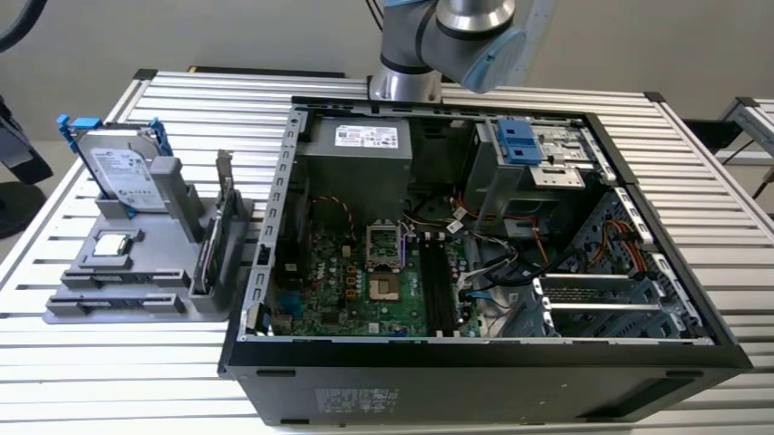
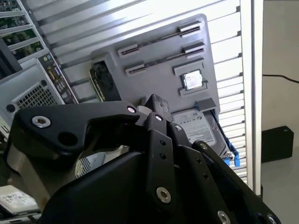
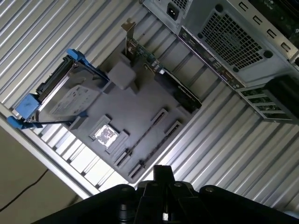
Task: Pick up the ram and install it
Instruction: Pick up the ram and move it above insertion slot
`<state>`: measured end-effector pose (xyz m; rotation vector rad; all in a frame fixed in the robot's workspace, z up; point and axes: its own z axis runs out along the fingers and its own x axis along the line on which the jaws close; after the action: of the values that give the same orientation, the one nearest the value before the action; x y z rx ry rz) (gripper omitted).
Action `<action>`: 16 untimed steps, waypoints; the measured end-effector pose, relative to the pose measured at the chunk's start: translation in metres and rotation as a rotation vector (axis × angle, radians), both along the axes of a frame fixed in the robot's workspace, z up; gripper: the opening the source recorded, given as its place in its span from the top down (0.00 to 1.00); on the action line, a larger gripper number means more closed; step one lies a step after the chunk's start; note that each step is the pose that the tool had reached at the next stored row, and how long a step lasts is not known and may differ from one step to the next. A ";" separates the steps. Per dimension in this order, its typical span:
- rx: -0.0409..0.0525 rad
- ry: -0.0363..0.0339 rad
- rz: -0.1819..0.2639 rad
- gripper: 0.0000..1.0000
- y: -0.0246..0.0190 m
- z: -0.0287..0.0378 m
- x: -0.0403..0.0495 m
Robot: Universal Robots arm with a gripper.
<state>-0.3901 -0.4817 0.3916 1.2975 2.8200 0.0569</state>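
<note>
- arm [image 1: 454, 36]: was cut off at the exterior view's top edge.
- gripper [image 3: 162, 177]: body ran past the first wrist view's edge.
- hard drive [image 2: 196, 123]: was partly hidden behind the gripper, second wrist view.

Place: robotics lab or test cell
Signs: slotted aluminium surface [image 1: 720, 213], robot arm [image 1: 466, 41], opened computer case [image 1: 484, 381], grey parts fixture [image 1: 72, 313]
</note>
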 end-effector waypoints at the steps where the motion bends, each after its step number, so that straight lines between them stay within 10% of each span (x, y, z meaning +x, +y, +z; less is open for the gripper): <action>1: 0.0000 0.0001 -0.009 1.00 0.0000 0.0000 0.0000; 16: 0.0000 0.0000 -0.145 1.00 0.0000 -0.0001 0.0000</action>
<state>-0.3901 -0.4817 0.3915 1.4975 2.7162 0.0526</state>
